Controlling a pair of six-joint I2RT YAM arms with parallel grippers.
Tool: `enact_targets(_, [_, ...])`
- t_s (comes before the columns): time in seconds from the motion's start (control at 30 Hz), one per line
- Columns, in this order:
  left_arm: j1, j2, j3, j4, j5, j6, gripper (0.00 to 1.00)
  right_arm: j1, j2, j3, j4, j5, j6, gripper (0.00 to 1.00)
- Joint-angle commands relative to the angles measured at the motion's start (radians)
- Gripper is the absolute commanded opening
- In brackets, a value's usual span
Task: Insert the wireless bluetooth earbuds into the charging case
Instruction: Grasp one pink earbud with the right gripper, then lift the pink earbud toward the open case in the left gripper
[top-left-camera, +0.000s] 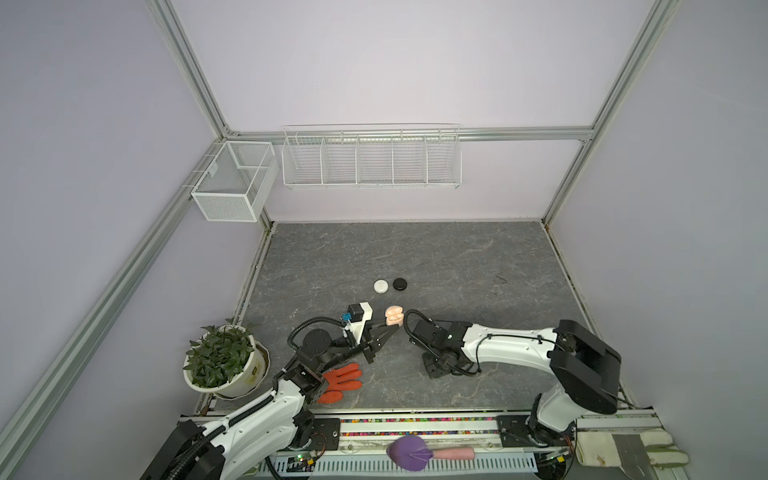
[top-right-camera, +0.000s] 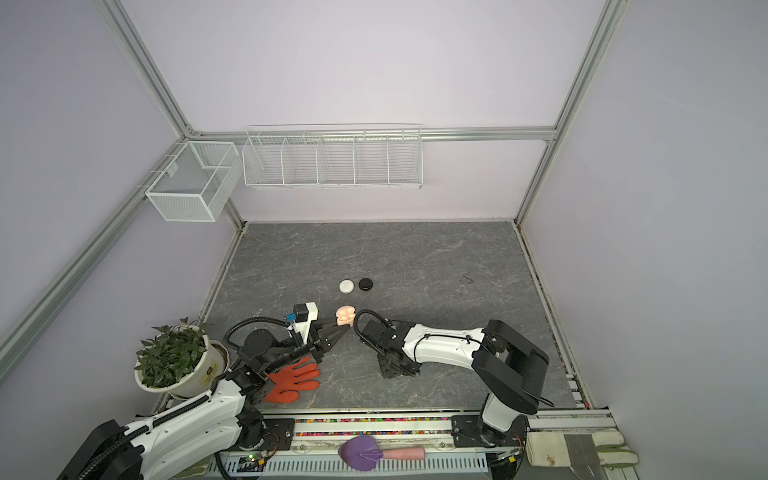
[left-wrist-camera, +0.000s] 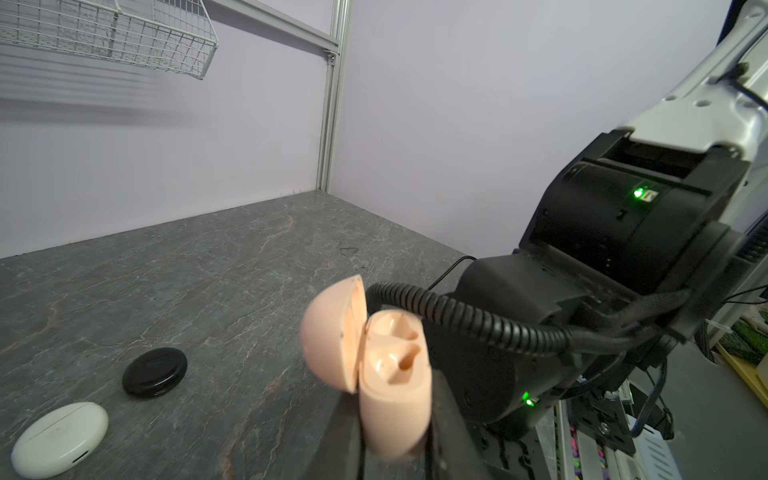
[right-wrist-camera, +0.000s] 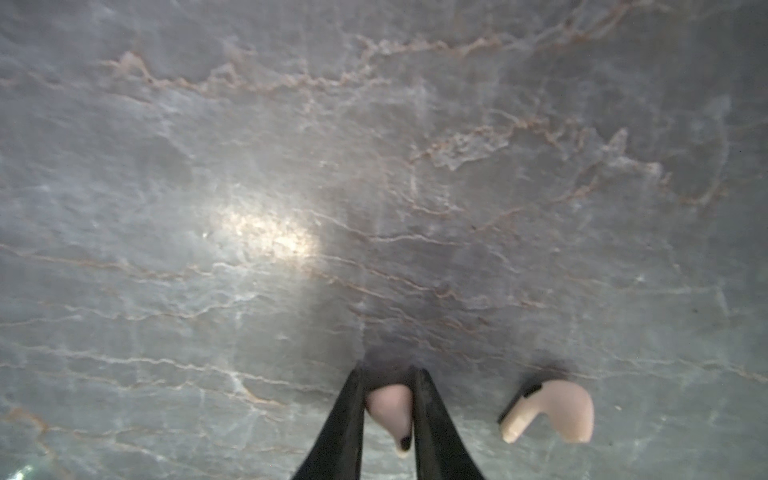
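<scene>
A pale pink charging case (left-wrist-camera: 390, 399) with its lid swung open is held off the table, and my left gripper (left-wrist-camera: 395, 440) is shut on its body. Both sockets in it look empty. Both top views show the case (top-left-camera: 394, 316) (top-right-camera: 345, 315) at the tips of the left gripper (top-left-camera: 388, 328). My right gripper (right-wrist-camera: 388, 374) points down at the table, shut on a pale pink earbud (right-wrist-camera: 390, 405) between its fingers. A second pale pink earbud (right-wrist-camera: 552, 411) lies on the table just beside it. In a top view the right gripper (top-left-camera: 434, 370) stands right of the case.
A white round case (top-left-camera: 381, 286) and a black round case (top-left-camera: 400, 284) lie shut behind the pink case. An orange glove (top-left-camera: 340, 380) and a potted plant (top-left-camera: 224, 361) sit at the front left. Wire baskets (top-left-camera: 372, 158) hang on the back wall.
</scene>
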Motion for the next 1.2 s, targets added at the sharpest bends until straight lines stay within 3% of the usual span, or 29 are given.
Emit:
enact_targets(0.0, [-0.003,-0.013,-0.002,0.015,-0.009,0.002,0.0,0.013,0.029,0.013,-0.045,0.018,0.001,0.23])
enact_targets(0.3, [-0.003,-0.012,-0.002,0.015,-0.012,0.001,0.0,0.013,0.021,0.032,-0.078,0.038,0.007,0.21])
enact_targets(0.53, [-0.002,0.028,0.009,0.064,-0.031,-0.013,0.0,0.011,-0.072,0.063,-0.093,0.149,-0.013,0.19])
enact_targets(0.7, [-0.002,0.079,0.026,0.134,-0.035,-0.026,0.0,-0.017,-0.123,0.165,-0.19,0.249,-0.074,0.17])
enact_targets(0.93, [-0.002,0.149,0.086,0.224,0.005,-0.021,0.0,-0.022,-0.262,0.289,-0.198,0.341,-0.101,0.16])
enact_targets(1.17, [-0.003,0.171,0.12,0.227,0.038,0.0,0.0,-0.005,-0.308,0.413,-0.145,0.352,-0.159,0.14])
